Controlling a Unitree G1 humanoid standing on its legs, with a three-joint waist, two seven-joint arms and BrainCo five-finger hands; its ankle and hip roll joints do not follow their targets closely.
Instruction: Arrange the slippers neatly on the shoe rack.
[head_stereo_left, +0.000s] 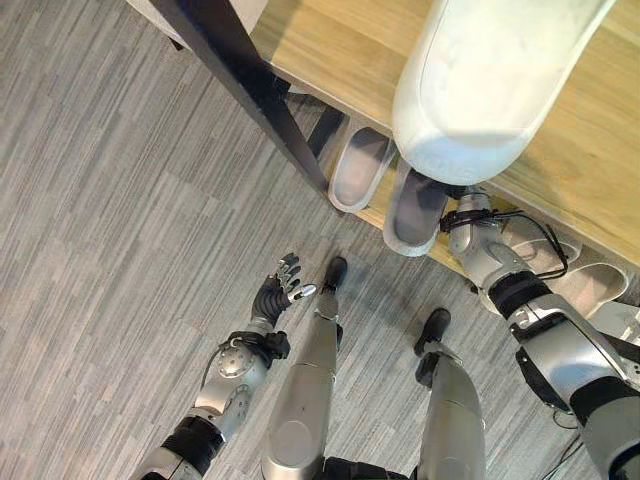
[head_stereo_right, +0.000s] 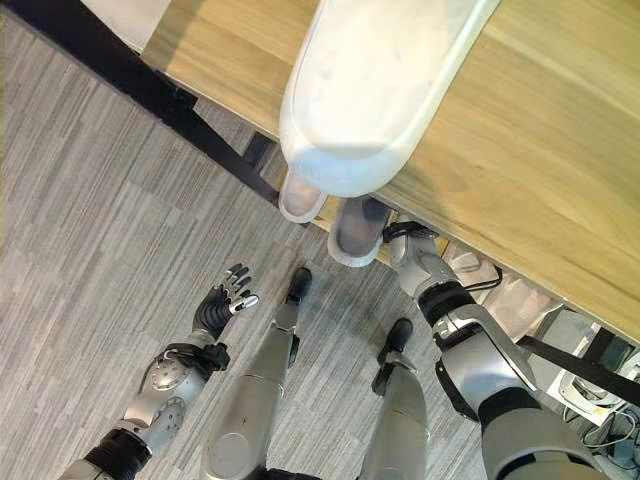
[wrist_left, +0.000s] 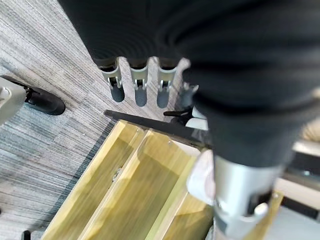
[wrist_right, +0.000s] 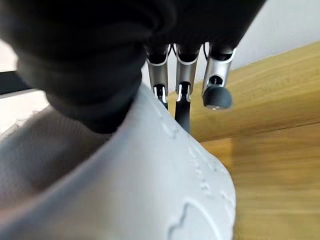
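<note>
Two pale grey slippers lie side by side on the shoe rack's lower shelf (head_stereo_left: 373, 213), with their ends sticking out over its edge. My right hand (head_stereo_left: 463, 213) reaches under the top board beside the nearer slipper (head_stereo_left: 415, 212), with the other slipper (head_stereo_left: 358, 170) to its left. In the right wrist view the slipper (wrist_right: 150, 190) lies against the palm, and the fingers (wrist_right: 182, 75) hook over its rim. My left hand (head_stereo_left: 280, 290) hangs open over the floor, away from the rack. A large white slipper (head_stereo_left: 490, 70) rests on the top board (head_stereo_left: 330, 50).
The rack's black frame leg (head_stereo_left: 250, 80) slants across the grey plank floor (head_stereo_left: 120, 220). More pale slippers (head_stereo_left: 590, 285) sit on the lower shelf to the right of my right arm. The left wrist view looks past its straight fingers (wrist_left: 137, 87) at the rack's wooden shelves (wrist_left: 140, 185).
</note>
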